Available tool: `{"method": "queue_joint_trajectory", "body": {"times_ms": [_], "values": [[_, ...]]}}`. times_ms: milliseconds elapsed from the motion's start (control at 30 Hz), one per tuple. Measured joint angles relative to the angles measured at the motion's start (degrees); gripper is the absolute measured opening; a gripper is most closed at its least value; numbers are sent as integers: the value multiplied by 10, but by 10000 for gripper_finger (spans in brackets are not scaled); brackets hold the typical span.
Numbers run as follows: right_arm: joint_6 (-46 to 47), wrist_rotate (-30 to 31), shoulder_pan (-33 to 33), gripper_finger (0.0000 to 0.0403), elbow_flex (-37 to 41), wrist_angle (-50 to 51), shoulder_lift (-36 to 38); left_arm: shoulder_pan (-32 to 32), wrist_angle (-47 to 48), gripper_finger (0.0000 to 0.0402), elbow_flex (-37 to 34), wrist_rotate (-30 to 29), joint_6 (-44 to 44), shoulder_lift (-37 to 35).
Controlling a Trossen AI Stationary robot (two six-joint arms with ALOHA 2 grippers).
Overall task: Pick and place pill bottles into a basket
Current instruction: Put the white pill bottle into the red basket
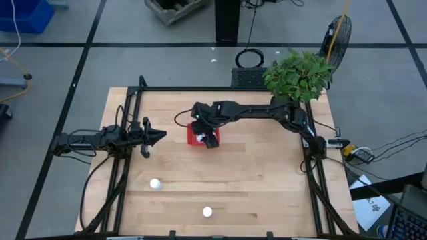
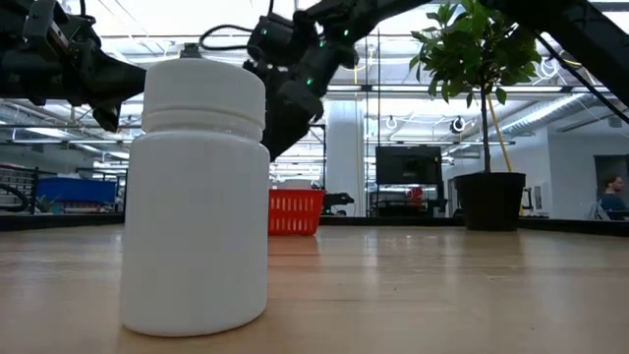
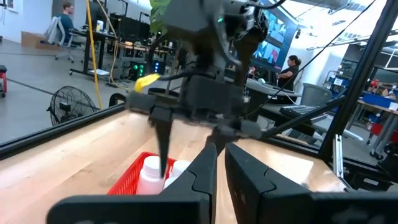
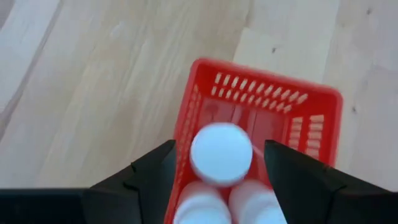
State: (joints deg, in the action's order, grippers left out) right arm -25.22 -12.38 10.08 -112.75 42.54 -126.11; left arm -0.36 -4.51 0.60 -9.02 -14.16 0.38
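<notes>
Left gripper (image 1: 160, 136): at the left side of the wooden surface (image 1: 267, 173), level above it, pointing toward the centre, fingers close together with a narrow gap, holding nothing. Pill bottle (image 1: 155, 184): upright, alone on the surface near the front left. Second pill bottle (image 1: 207, 212): upright near the front edge, right of the first and well apart from it. Basket (image 1: 193, 136): red mesh, at mid-surface, just right of the left gripper. Right gripper (image 4: 219, 155): directly above the basket, fingers spread wide on either side of a white bottle cap (image 4: 221, 154) without touching it; two more caps (image 4: 202, 202) show beneath, inside the basket. Potted plant (image 1: 300, 75): at the back right corner.
</notes>
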Motion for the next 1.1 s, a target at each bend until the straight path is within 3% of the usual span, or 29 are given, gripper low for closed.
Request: {"method": "queue_joint_trajectory", "body": {"times_ms": [233,333,467,533,733,833,1100], "values": [[30,17,-43,201,0,30,43,0,0,37,0,-1,0,0],[59,17,-71,149,0,55,69,0,1,37,0,0,0,0],[77,16,-103,45,32,56,119,0,1,37,0,0,0,0],[90,17,-118,13,74,36,157,0,-1,37,0,0,0,0],[163,23,-168,5,272,-105,319,0,0,37,0,0,0,0],[201,60,-195,4,373,-183,407,0,-1,37,0,0,0,0],[258,90,-229,1,587,-311,622,0,0,37,0,0,0,0]]}}
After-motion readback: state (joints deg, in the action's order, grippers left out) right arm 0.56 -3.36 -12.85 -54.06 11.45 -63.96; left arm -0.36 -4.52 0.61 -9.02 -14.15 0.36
